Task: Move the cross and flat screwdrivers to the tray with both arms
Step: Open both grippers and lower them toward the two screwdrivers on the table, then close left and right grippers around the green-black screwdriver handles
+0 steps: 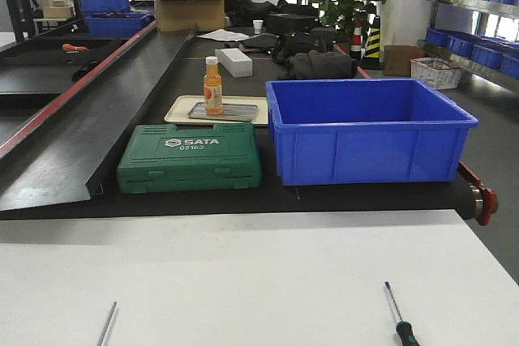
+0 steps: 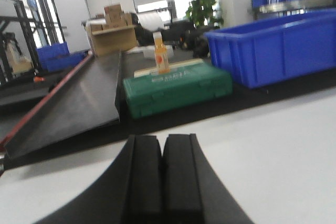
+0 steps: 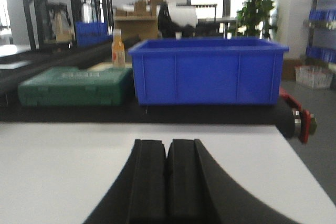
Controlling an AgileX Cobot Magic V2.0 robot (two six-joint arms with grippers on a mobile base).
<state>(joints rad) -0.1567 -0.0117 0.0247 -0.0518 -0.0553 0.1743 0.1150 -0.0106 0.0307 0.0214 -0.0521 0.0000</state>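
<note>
White table (image 1: 243, 281), left claw (image 2: 161, 141) closed, level, right claw (image 3: 169, 143) closed, level

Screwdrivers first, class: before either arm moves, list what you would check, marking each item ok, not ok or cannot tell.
1. Both on the white table: right screwdriver, left screwdriver - ok.
2. Left gripper open to grasp - not ok, shut.
3. Right gripper open - not ok, shut.
4. Grey tray free - not ok, an orange bottle stands on it.
5. Route to the tray - cannot tell; a green case lies in front.
6. Which tip is cross, which flat - cannot tell, too small.
</note>
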